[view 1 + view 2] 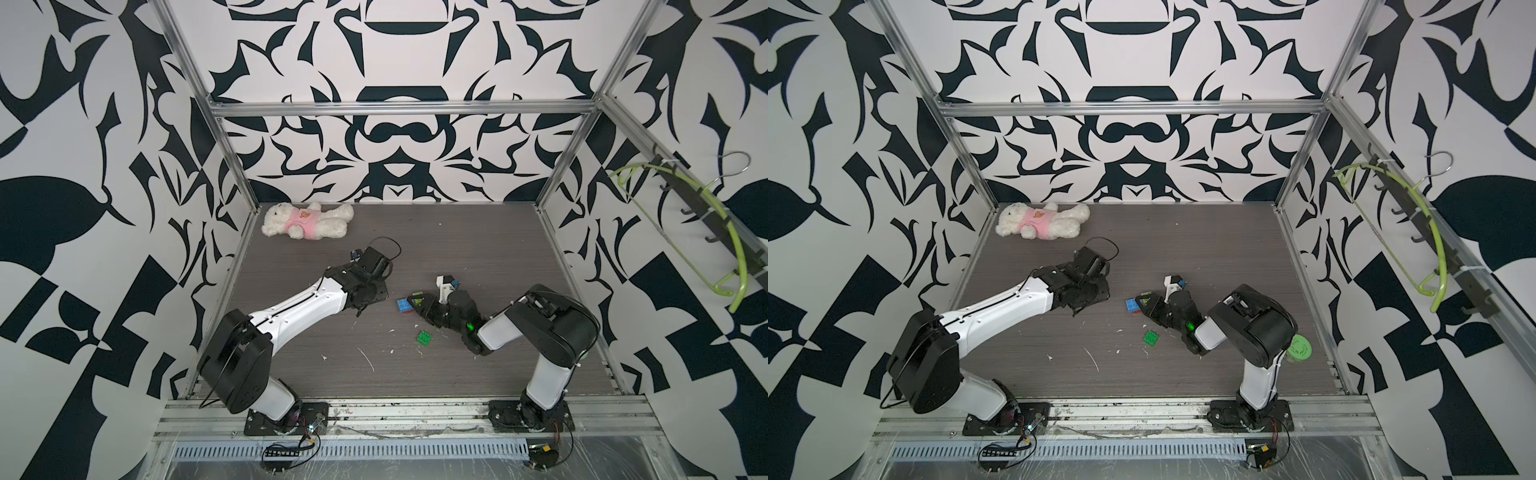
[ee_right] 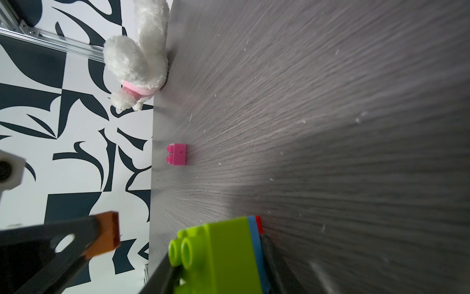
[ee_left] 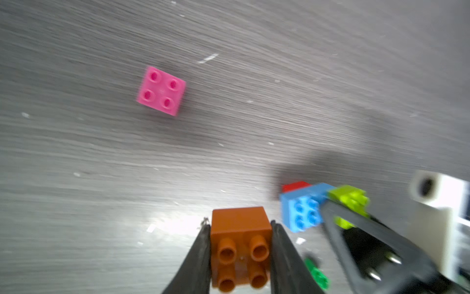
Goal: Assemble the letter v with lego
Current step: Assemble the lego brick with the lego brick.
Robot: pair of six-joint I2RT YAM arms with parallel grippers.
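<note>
A: Two grippers, both gripping?
B: Yes. Clamped in left gripper point(image 3: 241, 225): orange brick point(image 3: 240, 247), near blue brick point(image 3: 300, 211). Clamped in right gripper point(image 2: 218, 257): lime-green brick point(image 2: 226, 236), joined to blue brick.

Both top views were bright and evenly lit from above, with only faint shadows on the table point(image 1: 457, 249). The wide lens splayed the frame posts point(image 1: 192, 62) outward at the edges. In the left wrist view motion blur streaked the grain, and white glare lay just ahead of the left gripper point(image 3: 240, 225) and its fingers point(image 3: 201, 254). In the right wrist view the lime-green brick point(image 2: 229, 244) between the right gripper point(image 2: 221, 264) fingers was soft, too close for focus.
</note>
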